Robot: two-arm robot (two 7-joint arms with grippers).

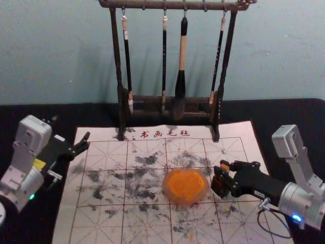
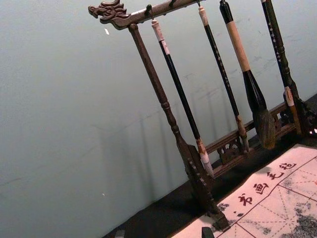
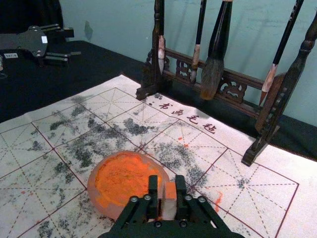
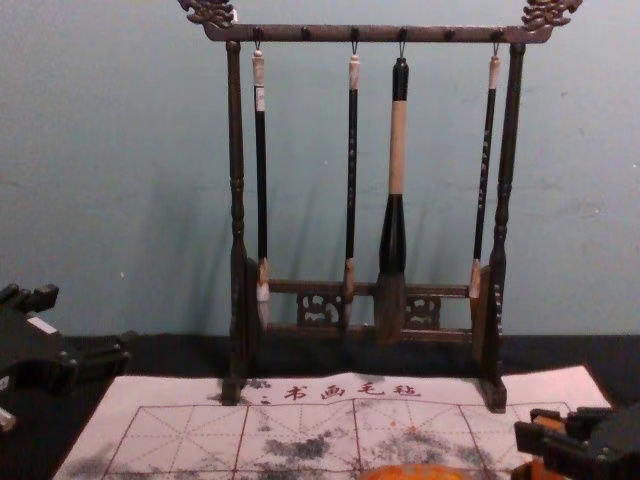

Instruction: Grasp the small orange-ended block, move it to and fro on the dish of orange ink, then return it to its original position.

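In the head view, my right gripper [image 1: 221,174] is just right of the dish of orange ink [image 1: 185,186], shut on the small block [image 1: 225,166]. Seen in the right wrist view, the right gripper [image 3: 167,191] has the block [image 3: 169,207], pale with an orange end, between its fingers, overlapping the near edge of the dish [image 3: 124,181]. Whether the block touches the dish or mat cannot be told. My left gripper [image 1: 85,143] stays parked, open, over the mat's left edge; at the bottom of the left wrist view, the left gripper [image 2: 163,233] has its fingertips wide apart.
A white calligraphy mat [image 1: 104,178] with red grid lines and dark ink stains lies on the black table [image 1: 30,112]. Behind the dish stands a dark wooden rack [image 1: 117,56] with several hanging brushes, its feet on the mat's far part.
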